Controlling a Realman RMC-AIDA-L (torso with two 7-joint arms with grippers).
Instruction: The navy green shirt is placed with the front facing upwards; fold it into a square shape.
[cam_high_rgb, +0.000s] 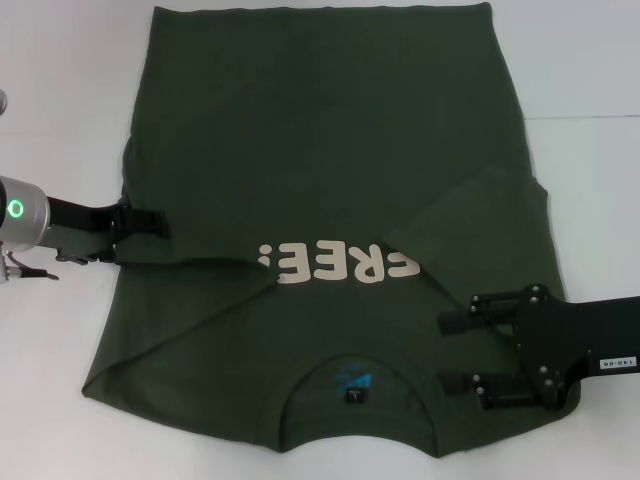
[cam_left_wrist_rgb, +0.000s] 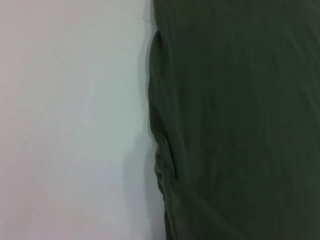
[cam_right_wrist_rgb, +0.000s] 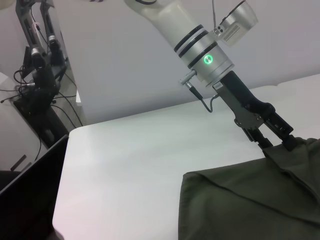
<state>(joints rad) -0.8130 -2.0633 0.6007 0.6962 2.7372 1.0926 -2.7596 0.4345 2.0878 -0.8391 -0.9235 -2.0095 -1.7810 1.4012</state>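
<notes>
Navy green shirt (cam_high_rgb: 330, 200) lies spread across the middle of the white table (cam_high_rgb: 60, 120), collar at the near edge, both sleeves folded inward over the chest. Left gripper (cam_high_rgb: 150, 222) is open just above the shirt's left side edge. Right gripper (cam_high_rgb: 458, 350) hovers spread apart above the shirt's right shoulder, holding nothing.

The shirt (cam_high_rgb: 320, 150) shows cream letters "FREE!" upside down across its chest, the first letter partly hidden under a fold, and the right arm's white sticker (cam_high_rgb: 617, 363) reads "140-00".
</notes>
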